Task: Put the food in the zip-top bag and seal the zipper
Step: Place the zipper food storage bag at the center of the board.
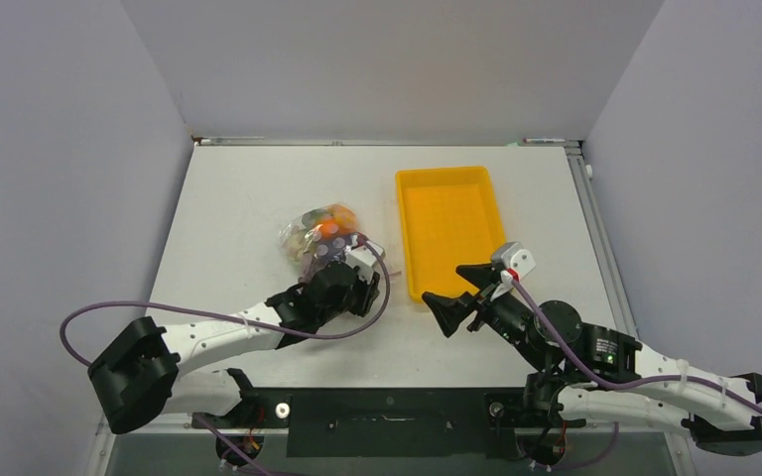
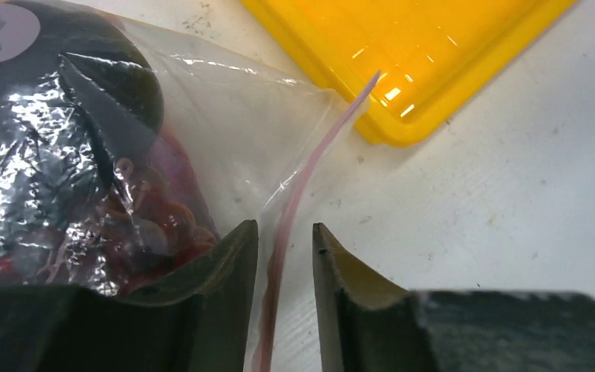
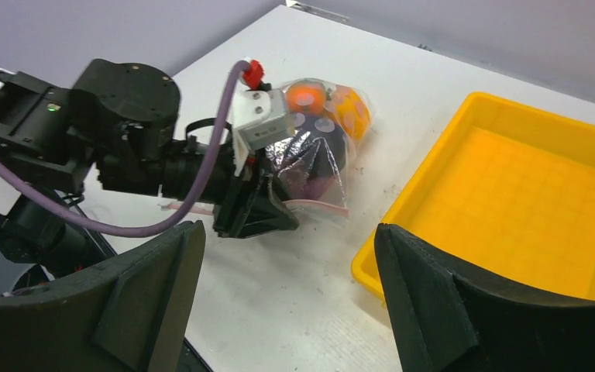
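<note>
Lighting is bright & even, from overhead; only soft, faint shadows under the arms on the white matte tabletop (image 1: 238,188). Left wrist cam: white glare spots on the glossy yellow rectangular plastic tray (image 2: 403,85) & the clear crinkled plastic zip-top bag (image 2: 39,155); left gripper (image 2: 283,232), close to lens, is blurred. Right wrist cam: right gripper (image 3: 287,229) soft, bkgd sharper. Top cam sharp, walls dimmer.
</note>
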`<action>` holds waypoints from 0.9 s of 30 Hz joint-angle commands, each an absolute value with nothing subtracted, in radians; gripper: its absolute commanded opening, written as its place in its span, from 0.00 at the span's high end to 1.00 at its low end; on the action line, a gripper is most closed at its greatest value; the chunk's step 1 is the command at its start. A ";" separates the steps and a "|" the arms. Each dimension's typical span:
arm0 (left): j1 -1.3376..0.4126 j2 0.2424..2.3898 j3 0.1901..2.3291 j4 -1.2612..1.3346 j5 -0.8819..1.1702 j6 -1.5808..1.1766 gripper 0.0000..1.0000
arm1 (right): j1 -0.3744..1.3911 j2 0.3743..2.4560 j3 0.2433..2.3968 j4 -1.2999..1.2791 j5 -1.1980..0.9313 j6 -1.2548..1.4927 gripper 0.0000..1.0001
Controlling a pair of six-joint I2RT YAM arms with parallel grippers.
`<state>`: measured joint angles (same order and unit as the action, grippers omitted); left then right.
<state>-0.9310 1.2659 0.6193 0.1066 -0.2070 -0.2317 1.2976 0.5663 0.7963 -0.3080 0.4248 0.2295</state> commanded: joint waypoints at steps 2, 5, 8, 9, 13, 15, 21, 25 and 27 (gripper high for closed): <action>-0.968 1.153 0.580 0.117 -0.205 -0.286 0.65 | 1.305 0.561 0.748 -0.266 0.511 0.303 0.16; -0.978 1.102 0.575 0.077 -0.190 -0.298 0.58 | 1.303 0.563 0.720 -0.275 0.544 0.334 0.13; -0.983 1.045 0.574 0.031 -0.164 -0.307 0.53 | 1.304 0.557 0.686 -0.285 0.586 0.371 0.08; -0.982 1.023 0.573 0.020 -0.157 -0.308 0.51 | 1.304 0.551 0.677 -0.284 0.596 0.381 0.07; -0.982 0.926 0.577 -0.051 -0.137 -0.315 0.43 | 1.301 0.542 0.639 -0.263 0.624 0.407 0.02; -0.982 0.890 0.594 -0.100 -0.132 -0.317 0.40 | 1.299 0.551 0.625 -0.248 0.629 0.420 0.00; -0.981 0.817 0.698 -0.298 -0.181 -0.371 0.21 | 1.289 0.645 0.609 -0.219 0.610 0.454 0.07; -0.980 0.743 0.744 -0.371 -0.234 -0.372 0.04 | 1.273 0.722 0.621 -0.225 0.603 0.491 0.10; -0.979 0.717 0.778 -0.417 -0.257 -0.367 0.04 | 1.267 0.763 0.633 -0.226 0.592 0.497 0.10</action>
